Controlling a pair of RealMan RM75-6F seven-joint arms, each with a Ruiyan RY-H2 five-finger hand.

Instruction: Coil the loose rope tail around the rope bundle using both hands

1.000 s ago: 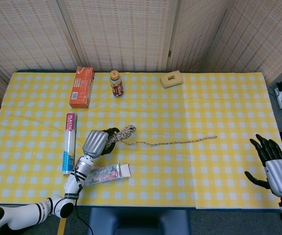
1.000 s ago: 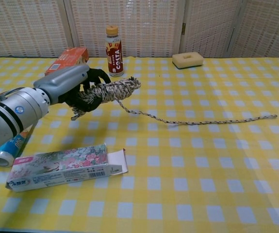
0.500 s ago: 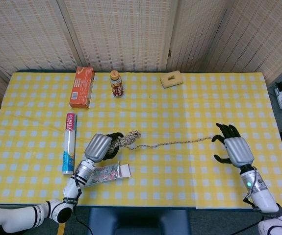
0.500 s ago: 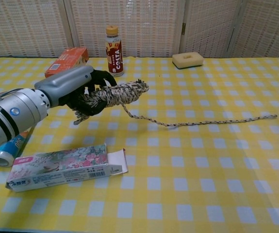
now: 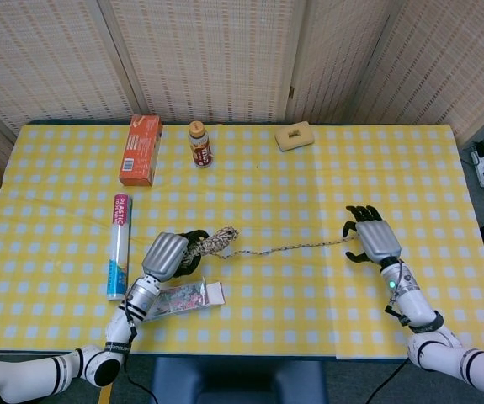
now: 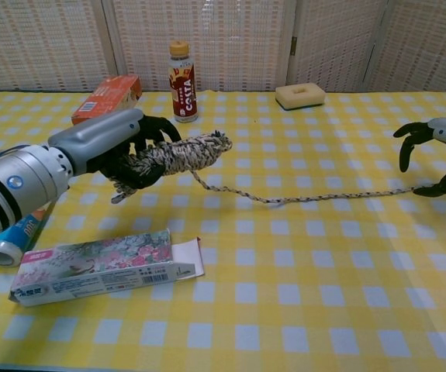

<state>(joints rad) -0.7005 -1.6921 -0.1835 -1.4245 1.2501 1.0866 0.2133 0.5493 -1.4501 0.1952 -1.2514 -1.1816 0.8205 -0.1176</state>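
My left hand grips the speckled rope bundle and holds it just above the table. The loose tail runs from the bundle to the right and lies on the yellow checked cloth. Over the far end of the tail hovers my right hand, its fingers spread and curved downward with nothing in them. One fingertip comes down close to the tail's end; whether it touches is unclear.
A flowered box lies in front of the left hand, a plastic-wrap roll to its left. An orange box, a bottle and a sponge stand along the far edge.
My right hand has come in from the right edge to the tail's far end. The left hand has barely moved the bundle.
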